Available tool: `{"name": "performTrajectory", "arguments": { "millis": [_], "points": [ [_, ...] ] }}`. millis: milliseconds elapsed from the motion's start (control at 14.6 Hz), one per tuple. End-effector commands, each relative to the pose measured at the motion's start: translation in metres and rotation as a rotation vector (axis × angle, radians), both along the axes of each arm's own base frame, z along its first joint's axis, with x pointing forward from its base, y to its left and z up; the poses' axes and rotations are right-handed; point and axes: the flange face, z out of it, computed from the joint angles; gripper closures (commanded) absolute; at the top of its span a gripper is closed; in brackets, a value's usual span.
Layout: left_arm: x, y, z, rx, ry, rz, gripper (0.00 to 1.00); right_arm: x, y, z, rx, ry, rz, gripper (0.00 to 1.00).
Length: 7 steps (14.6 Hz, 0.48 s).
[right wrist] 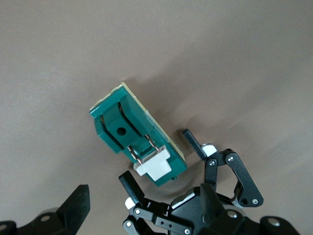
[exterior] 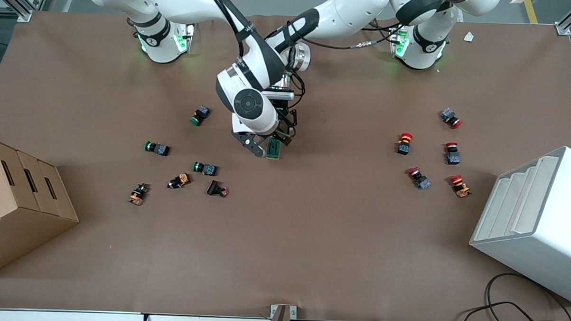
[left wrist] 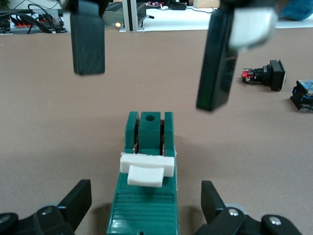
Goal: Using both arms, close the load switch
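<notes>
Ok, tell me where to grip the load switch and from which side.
Grip the load switch by the long flat sides of its green base, coming down from above: it lies flat, white toggle up, sides exposed. The open left gripper straddles the toggle end; the open right gripper hangs over the other end.

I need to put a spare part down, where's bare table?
Bare brown table runs between the green-capped push-buttons and the red-capped push-buttons, nearer the front camera than the load switch. It is crowded where both tools, left and right, flank it.
</notes>
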Motion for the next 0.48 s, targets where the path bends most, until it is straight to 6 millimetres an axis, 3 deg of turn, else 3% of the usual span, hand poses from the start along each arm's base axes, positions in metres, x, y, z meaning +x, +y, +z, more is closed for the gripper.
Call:
{"name": "performTrajectory", "arguments": {
  "millis": [0, 411],
  "points": [
    [0.003, -0.002, -0.015, -0.023, -0.046, -0.013, 0.01, -0.017, -0.003, -0.017, 0.016, -0.017, -0.044, 0.00],
    [-0.002, -0.003, -0.023, -0.038, -0.061, -0.008, 0.01, -0.030, 0.017, -0.047, 0.043, -0.052, -0.088, 0.00]
  ]
}}
